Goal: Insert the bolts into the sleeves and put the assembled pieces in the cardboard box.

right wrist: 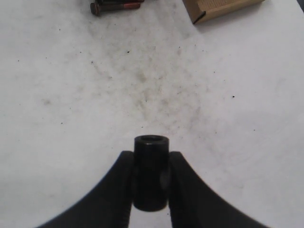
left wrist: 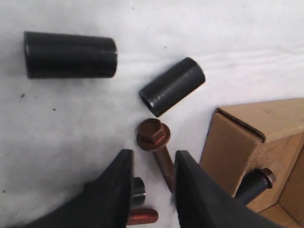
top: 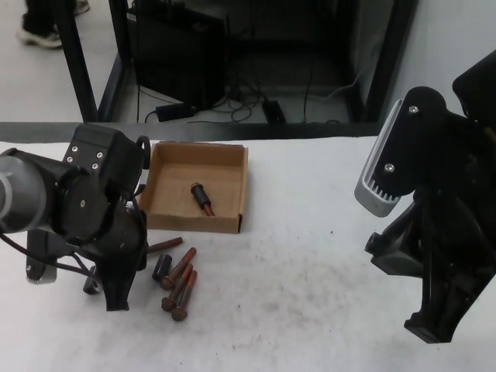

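A white, smudged tabletop [top: 310, 263]; past its twelve o'clock edge, cables [top: 248, 108] lie on grey floor [top: 39, 85] between black posts [top: 77, 62].

Bright, even light falls on the white bench [top: 310, 256] (from above, going by the shadows). Shadows beside the bolts [top: 180, 283] are small and soft. The room [top: 232, 54] behind is darker.

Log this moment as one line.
left gripper open around bolt | right gripper shut on sleeve | box holds one assembled piece
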